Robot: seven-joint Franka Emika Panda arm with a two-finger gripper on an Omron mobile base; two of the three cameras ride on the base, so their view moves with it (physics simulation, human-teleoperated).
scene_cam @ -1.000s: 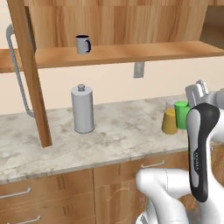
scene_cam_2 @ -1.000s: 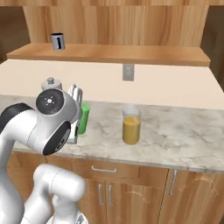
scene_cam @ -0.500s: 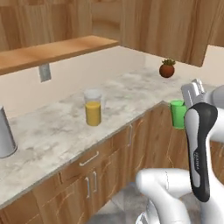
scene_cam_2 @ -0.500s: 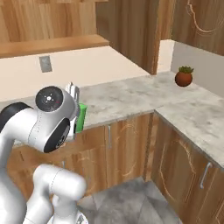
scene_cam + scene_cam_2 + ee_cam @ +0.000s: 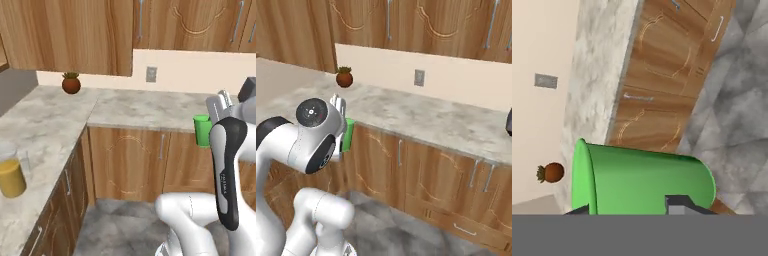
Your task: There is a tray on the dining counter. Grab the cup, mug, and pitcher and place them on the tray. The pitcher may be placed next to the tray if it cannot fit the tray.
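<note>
One green cup (image 5: 202, 131), seen at about three o'clock in the left base view, nine o'clock in the right base view (image 5: 348, 135), and six o'clock in the hand view (image 5: 643, 182).

One glass pitcher (image 5: 11, 172) of orange-yellow liquid, at eight o'clock in the left base view.

One small potted plant (image 5: 71, 83) in a round brown pot, at ten o'clock in the left base view and at eleven o'clock in the right base view (image 5: 344, 77).

One wall outlet plate (image 5: 151, 74), near twelve o'clock in the left base view, one o'clock in the right base view (image 5: 419, 77).

One marbled L-shaped countertop (image 5: 145, 109).

One robot arm (image 5: 229, 175).
</note>
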